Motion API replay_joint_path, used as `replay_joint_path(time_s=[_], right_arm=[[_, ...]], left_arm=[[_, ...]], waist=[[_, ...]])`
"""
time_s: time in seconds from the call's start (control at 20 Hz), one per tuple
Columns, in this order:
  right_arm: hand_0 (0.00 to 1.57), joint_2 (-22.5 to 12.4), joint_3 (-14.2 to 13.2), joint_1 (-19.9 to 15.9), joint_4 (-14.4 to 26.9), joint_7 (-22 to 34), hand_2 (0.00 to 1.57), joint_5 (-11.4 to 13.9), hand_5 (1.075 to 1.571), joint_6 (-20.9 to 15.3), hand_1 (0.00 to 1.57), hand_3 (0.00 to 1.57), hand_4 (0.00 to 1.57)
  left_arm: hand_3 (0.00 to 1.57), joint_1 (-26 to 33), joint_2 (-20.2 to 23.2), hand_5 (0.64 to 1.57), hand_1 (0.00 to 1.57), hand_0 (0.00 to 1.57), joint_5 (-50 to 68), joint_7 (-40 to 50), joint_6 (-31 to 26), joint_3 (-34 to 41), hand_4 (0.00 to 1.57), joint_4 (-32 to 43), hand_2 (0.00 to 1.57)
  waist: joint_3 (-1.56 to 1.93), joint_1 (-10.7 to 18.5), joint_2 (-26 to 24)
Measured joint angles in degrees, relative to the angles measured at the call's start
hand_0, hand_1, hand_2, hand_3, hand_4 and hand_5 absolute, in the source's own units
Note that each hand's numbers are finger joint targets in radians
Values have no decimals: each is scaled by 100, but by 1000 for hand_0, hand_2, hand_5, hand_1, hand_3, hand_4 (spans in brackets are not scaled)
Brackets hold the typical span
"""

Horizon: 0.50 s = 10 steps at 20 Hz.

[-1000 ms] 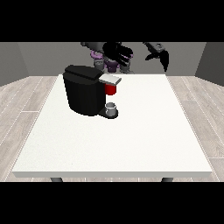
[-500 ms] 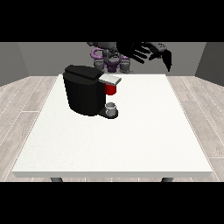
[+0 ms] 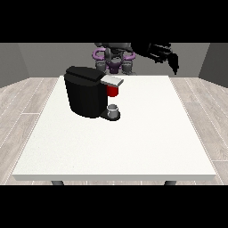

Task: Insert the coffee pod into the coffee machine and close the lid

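Note:
The black coffee machine [image 3: 87,91] stands on the white table [image 3: 133,142], left of the middle. Its grey lid [image 3: 111,80] lies nearly flat over a red part [image 3: 113,91], which may be the coffee pod. A small grey cup [image 3: 114,109] sits on the machine's base below it. The hand at the view's right [image 3: 163,52] hovers high over the table's far right edge, well clear of the machine, with its fingers spread and holding nothing. The hand at the view's left [image 3: 101,65] reaches out to the right, close to the other hand.
The robot's torso [image 3: 116,60], with purple arm parts, stands behind the table's far edge. Wood-look floor surrounds the table, with grey walls behind.
The hand at the view's left has swung to the right, towards the other hand. The machine, lid and cup have not moved.

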Motion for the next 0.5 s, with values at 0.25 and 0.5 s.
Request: replay_joint_path(time_s=[0.25,0.5], right_arm=[[0,-184,-192,-314,252,-130,0,19,1571,-67,0,0,0],[0,-191,-357,-389,456,-307,0,-82,1571,-43,0,0,133]], left_arm=[[0,-117,-1,1571,0,0,64,9,-142,-120,328,-140,0],[0,-215,-11,1571,0,0,67,121,-143,-191,349,-263,0]], waist=[[-1,273,303],[0,353,426]])
